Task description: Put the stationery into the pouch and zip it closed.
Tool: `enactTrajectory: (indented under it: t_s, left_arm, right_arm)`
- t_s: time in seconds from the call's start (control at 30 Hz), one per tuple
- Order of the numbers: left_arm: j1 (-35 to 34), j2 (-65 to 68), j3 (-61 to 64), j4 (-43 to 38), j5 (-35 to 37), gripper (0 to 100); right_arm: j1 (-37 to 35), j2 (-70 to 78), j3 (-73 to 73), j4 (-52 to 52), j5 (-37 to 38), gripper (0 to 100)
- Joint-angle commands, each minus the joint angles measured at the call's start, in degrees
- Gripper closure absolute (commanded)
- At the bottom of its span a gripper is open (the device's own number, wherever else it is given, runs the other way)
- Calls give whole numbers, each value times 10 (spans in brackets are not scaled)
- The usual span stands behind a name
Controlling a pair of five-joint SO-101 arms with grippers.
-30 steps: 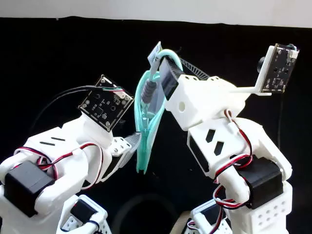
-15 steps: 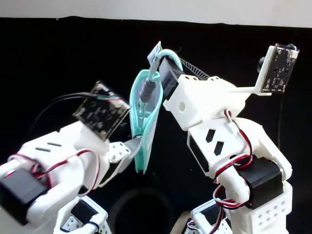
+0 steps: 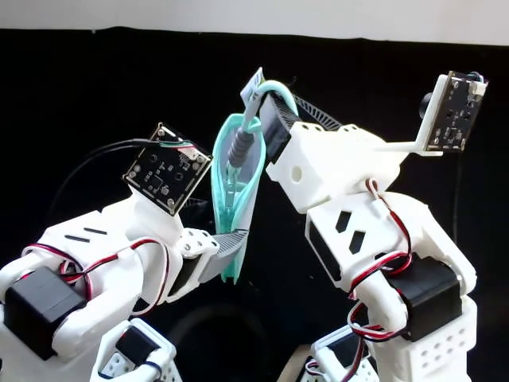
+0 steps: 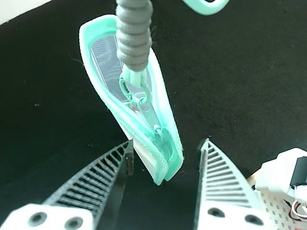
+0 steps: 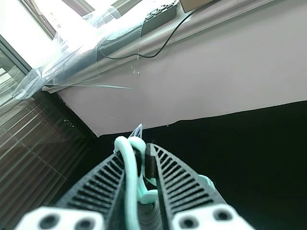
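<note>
Evidently the task is judged to be past its midpoint but not finished. Nearest the base, the left arm is kept low, its forearm angled upward toward the hanging load. The left gripper (image 4: 168, 143) is spread wide, one finger set at each side of the pouch's lower end and nothing clamped; whether the nearer finger touches the fabric cannot be told. The mint-green fabric pouch with a mesh side (image 4: 100, 57) is held in the air, hanging roughly upright above the black cloth (image 4: 249, 57) and well clear of it. The mint-green zip pull with linked tabs (image 4: 143, 101) is seen partway along the seam. Above it the mouth is noted as gaping, so the zip is not yet drawn shut. A grey ribbed barrel (image 4: 134, 33), taken to be a sleeve on the pouch's strap, is seen joining the carry loop to the zip pull; whether any stationery is loaded cannot be told. Farthest off, the right arm is raised high with the wrist tipped forward. The right gripper (image 5: 143, 146) is pinched narrow on the pouch's mint-green carry loop (image 5: 125, 158), by which the whole weight is carried.
</note>
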Motion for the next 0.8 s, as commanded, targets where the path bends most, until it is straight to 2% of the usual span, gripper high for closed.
enactTrajectory:
  t_s: [0.0, 0.23, 0.77]
  left_arm:
    - [-7, 0, 0, -2, 4, 765]
    - [-47, 0, 0, -18, 5, 768]
    - [-47, 0, 66, -67, 6, 768]
  right_arm:
    - [7, 0, -21, -13, -4, 991]
    - [7, -2, -22, -13, -4, 991]
    - [6, -4, -21, -13, -4, 991]
